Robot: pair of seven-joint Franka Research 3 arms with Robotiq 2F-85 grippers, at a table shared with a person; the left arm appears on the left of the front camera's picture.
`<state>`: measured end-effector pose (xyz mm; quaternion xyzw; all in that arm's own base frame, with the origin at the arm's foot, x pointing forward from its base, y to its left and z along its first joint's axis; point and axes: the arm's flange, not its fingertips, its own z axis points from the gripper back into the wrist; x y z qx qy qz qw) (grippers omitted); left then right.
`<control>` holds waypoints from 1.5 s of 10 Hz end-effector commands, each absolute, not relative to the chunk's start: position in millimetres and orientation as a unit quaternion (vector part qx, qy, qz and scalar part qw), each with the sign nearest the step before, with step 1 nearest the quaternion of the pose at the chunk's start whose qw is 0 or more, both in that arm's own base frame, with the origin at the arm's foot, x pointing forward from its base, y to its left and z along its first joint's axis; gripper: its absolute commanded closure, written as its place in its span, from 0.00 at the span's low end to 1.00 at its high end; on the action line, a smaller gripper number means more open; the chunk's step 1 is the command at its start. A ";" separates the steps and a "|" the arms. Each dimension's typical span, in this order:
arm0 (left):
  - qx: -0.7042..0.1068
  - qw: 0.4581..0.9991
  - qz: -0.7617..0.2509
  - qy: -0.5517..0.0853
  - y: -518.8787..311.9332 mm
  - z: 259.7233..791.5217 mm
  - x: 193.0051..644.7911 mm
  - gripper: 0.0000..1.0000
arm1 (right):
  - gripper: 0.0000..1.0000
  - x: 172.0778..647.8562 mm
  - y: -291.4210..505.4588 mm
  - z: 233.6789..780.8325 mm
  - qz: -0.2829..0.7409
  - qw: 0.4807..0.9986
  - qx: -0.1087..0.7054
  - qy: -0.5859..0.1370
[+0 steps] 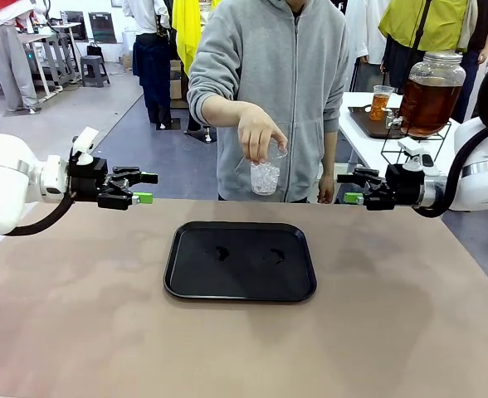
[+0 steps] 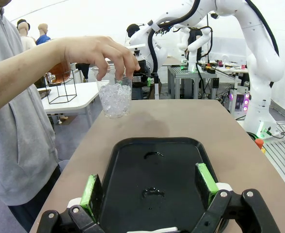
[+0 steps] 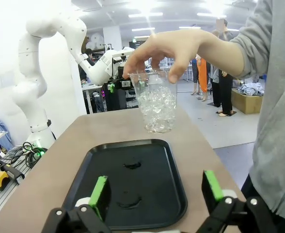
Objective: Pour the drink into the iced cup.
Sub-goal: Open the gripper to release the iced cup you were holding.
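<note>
A person's hand holds the iced cup (image 1: 265,172), a clear plastic cup full of ice, by its rim just above the table's far edge, behind the black tray (image 1: 171,278). The drink (image 1: 427,104) is amber liquid in a big glass dispenser jar on a wire stand at the far right. My left gripper (image 1: 142,188) hovers open left of the tray, and my right gripper (image 1: 351,187) hovers open to its right; nothing is between the fingers of either. The left wrist view shows the iced cup (image 2: 116,99) beyond the tray (image 2: 208,162); the right wrist view shows the cup (image 3: 157,104) over the tray's (image 3: 179,194) far end.
A few small wet spots (image 1: 221,253) lie on the tray. A small glass (image 1: 381,101) of amber liquid stands on a dark tray on the white side table next to the jar. The person stands at the far edge, mid-table. Brown tabletop surrounds the tray.
</note>
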<state>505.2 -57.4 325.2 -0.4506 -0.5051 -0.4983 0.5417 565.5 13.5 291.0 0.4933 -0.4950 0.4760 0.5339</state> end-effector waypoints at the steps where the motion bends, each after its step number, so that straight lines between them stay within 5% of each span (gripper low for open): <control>1: -0.451 0.547 -0.497 -0.501 -58.8 328.0 504.3 0.00 | 0.00 568.1 15.6 295.2 0.479 0.535 0.490 -0.495; 15: -0.451 0.547 -0.497 -0.501 -58.8 328.0 504.3 0.00 | 0.00 568.1 15.6 295.2 0.479 0.535 0.490 -0.495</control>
